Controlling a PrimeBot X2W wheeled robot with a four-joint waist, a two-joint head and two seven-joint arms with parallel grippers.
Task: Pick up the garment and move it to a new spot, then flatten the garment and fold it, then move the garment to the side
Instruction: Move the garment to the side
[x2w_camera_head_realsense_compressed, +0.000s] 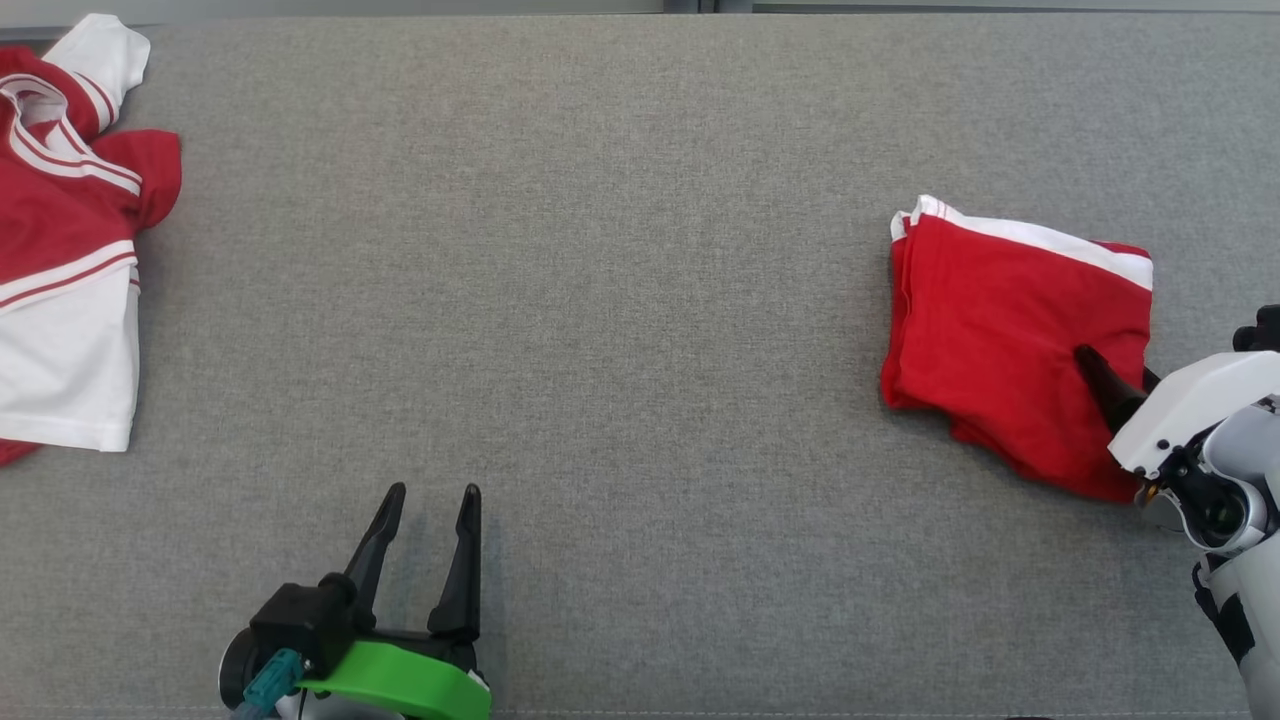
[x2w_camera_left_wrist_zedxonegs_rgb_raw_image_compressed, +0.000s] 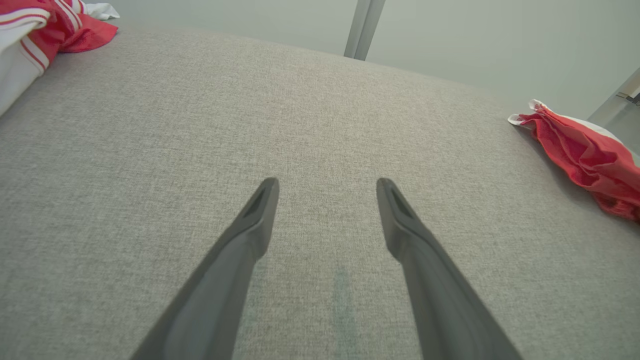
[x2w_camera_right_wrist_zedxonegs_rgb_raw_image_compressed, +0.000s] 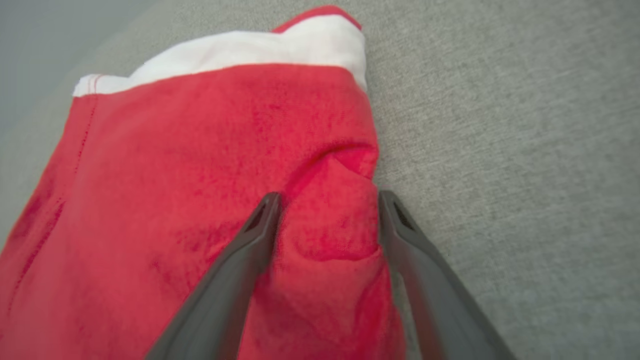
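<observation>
A folded red garment (x2w_camera_head_realsense_compressed: 1010, 330) with a white band along its far edge lies on the right side of the grey surface (x2w_camera_head_realsense_compressed: 620, 300). My right gripper (x2w_camera_head_realsense_compressed: 1115, 368) rests on its near right part. In the right wrist view, the right gripper (x2w_camera_right_wrist_zedxonegs_rgb_raw_image_compressed: 327, 197) is open, its dark fingers (x2w_camera_right_wrist_zedxonegs_rgb_raw_image_compressed: 250, 240) straddling a raised ridge of the red garment (x2w_camera_right_wrist_zedxonegs_rgb_raw_image_compressed: 200, 165) near the cloth's right edge without pinching it. My left gripper (x2w_camera_head_realsense_compressed: 432, 490) hovers open over bare fabric at the bottom centre-left. In the left wrist view, the left gripper (x2w_camera_left_wrist_zedxonegs_rgb_raw_image_compressed: 327, 181) has nothing between its fingers, and the garment (x2w_camera_left_wrist_zedxonegs_rgb_raw_image_compressed: 585, 150) shows far right.
A second red and white striped shirt (x2w_camera_head_realsense_compressed: 70, 250) lies spread loosely at the far left edge, also seen as a shirt (x2w_camera_left_wrist_zedxonegs_rgb_raw_image_compressed: 45, 30) at the left wrist view's top left. A pale wall with a metal post (x2w_camera_left_wrist_zedxonegs_rgb_raw_image_compressed: 364, 27) stands behind the grey surface.
</observation>
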